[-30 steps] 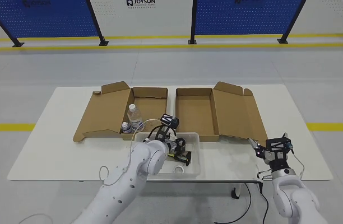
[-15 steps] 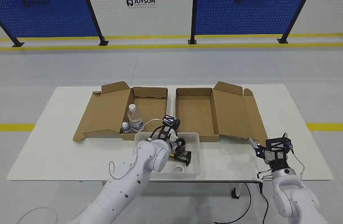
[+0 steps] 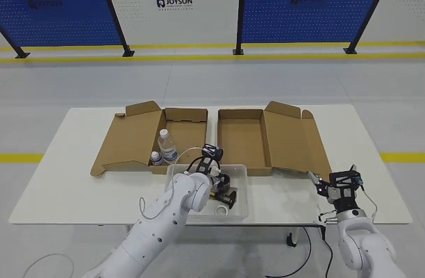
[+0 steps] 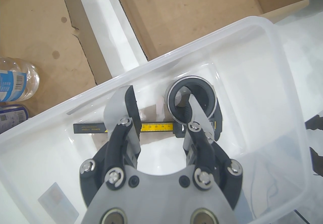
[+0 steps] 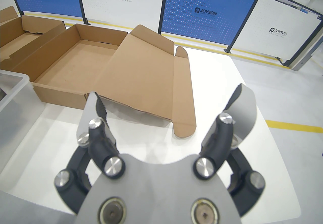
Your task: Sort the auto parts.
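Nearest of all, the left gripper (image 4: 160, 99) hangs inside the clear plastic bin (image 4: 202, 38) at the table's (image 3: 73, 181) front edge. Its jaws are parted a moderate way and grip nothing. One finger (image 4: 195, 111) passes through the hole of a black ring (image 4: 206, 95) with a bright metal rim (whether it presses on the ring's inner wall I cannot tell). The other finger (image 4: 131, 106) stands apart from the ring and crosses above a black-and-yellow caliper (image 4: 156, 127). The caliper lies flat on the bin floor, and the ring sits just beside it toward 12 o'clock. Both are in the 3 o'clock half of the bin.

From the bin, well apart toward 3 o'clock, the right gripper (image 5: 166, 91) hovers over bare tabletop near the table's front corner. Its jaws are spread wide with nothing between them.

Farther back, two flat cardboard boxes lie side by side with their lids folded outward. The right box (image 3: 244, 142) is at 1 o'clock from the bin and the left box (image 3: 136, 142) at 11 o'clock. In the left box's near corner, just beyond the bin's far rim, are a clear water bottle (image 3: 167, 142) and a second, blue-labelled bottle (image 3: 155, 158).
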